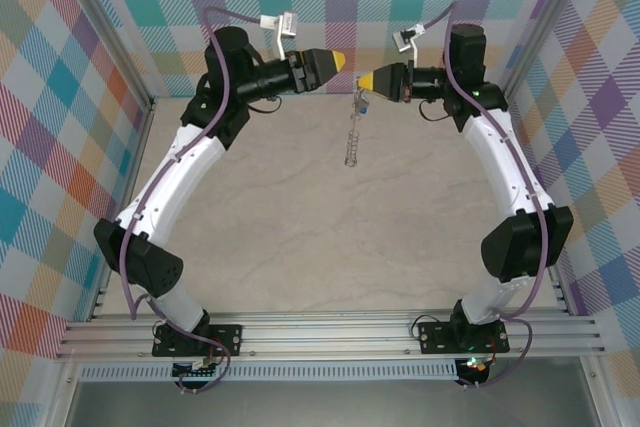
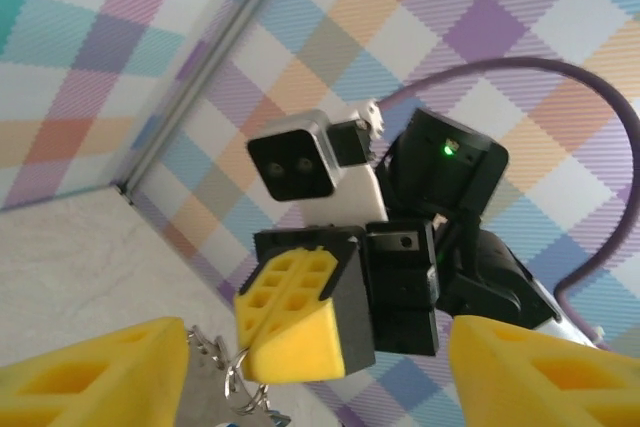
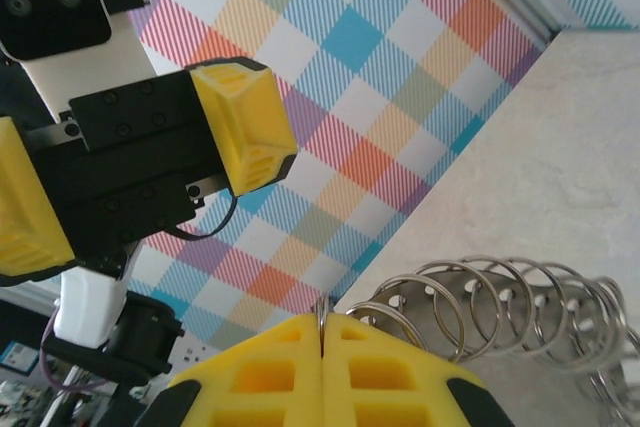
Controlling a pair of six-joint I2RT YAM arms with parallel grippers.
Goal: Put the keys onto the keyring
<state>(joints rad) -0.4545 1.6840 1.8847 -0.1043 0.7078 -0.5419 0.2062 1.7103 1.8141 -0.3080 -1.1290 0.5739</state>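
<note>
High near the back wall, my right gripper (image 1: 366,79) is shut on the keyring (image 1: 352,135), which hangs below it as a string of silver loops. In the right wrist view the yellow pads (image 3: 270,377) pinch a thin ring edge, and the keyring's loops (image 3: 500,297) fan out to the right. My left gripper (image 1: 342,59) faces it, open, a short gap away. Seen from the left wrist, the shut right gripper (image 2: 300,319) sits between my spread yellow fingers (image 2: 90,377), with the keyring's loops (image 2: 228,375) beside the left one. A blue sliver at that frame's bottom edge may be the keys; I cannot tell.
The pale marbled tabletop (image 1: 330,237) lies well below both grippers. Checked walls (image 1: 60,127) and metal corner posts close in the back and sides. Purple cables (image 1: 215,22) loop over both wrists.
</note>
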